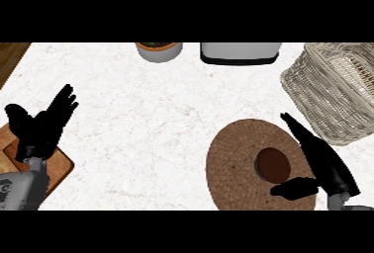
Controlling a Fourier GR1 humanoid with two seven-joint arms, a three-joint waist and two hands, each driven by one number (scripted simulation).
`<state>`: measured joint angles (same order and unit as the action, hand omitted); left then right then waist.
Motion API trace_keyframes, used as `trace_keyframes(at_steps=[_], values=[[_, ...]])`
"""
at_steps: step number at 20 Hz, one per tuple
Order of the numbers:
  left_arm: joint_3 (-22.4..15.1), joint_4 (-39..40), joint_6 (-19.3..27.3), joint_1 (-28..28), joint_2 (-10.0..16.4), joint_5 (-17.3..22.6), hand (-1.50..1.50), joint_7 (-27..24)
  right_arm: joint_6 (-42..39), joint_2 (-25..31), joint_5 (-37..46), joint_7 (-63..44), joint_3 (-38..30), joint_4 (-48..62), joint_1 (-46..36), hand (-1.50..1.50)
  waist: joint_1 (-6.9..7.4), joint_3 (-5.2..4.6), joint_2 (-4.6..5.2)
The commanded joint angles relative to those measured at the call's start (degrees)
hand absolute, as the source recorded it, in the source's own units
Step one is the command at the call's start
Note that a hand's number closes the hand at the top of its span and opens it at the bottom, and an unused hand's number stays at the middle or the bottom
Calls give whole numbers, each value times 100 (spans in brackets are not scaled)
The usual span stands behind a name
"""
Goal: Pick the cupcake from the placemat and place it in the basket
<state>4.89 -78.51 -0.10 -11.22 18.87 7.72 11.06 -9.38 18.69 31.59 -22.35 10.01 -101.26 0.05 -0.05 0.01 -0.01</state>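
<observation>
The white marbled counter carries several things around the work area. At 12 o'clock in the head view, against the far edge, stands a grey pot with an orange rim and something green inside. Just beside it toward 1 o'clock sits a pale grey appliance with a dark base. A light wicker basket lies at 2 o'clock, its woven rim reaching close to the placemat's upper right edge. At 8 o'clock a wooden cutting board lies under the left hand, which rests open with its fingers up.

The round, brown woven placemat is at 5 o'clock. The cupcake sits on it, right of the mat's middle. From above it shows as a small dark brown disc with a slightly reddish top, darker than the weave.

The right hand lies over the mat's right side. Its straight fingers run along the cupcake's 3 o'clock side and point toward the grey appliance, with a strip of mat showing between them and the cupcake. The thumb crosses at the cupcake's 5 o'clock, just beside it; whether it touches cannot be told. The hand is unclenched and grasps nothing.
</observation>
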Motion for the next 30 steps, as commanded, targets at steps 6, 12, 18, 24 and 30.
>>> trace_keyframes(at_steps=[6, 12, 18, 24, 30], values=[[289, -216, -292, -26, 35, -36, 0, 294, -164, -336, 123, 490, -23, -275, 499, -150, -5, -1, -2], [364, 149, -264, -207, -171, -176, 0, 121, -104, -422, 287, 1201, -136, 200, 499, -150, -6, -1, 0], [531, 276, -400, -398, -54, -217, 0, 150, -233, -352, 617, 906, -266, -66, 707, -150, -15, -1, 1], [468, -214, -286, -185, -240, -324, 0, 324, -196, -624, 1132, 732, -82, 446, 317, -150, 5, -1, -1], [432, -131, -326, -172, -353, -358, 0, 332, -145, -477, 1595, 1163, 178, 709, 469, 150, -7, -1, -2]])
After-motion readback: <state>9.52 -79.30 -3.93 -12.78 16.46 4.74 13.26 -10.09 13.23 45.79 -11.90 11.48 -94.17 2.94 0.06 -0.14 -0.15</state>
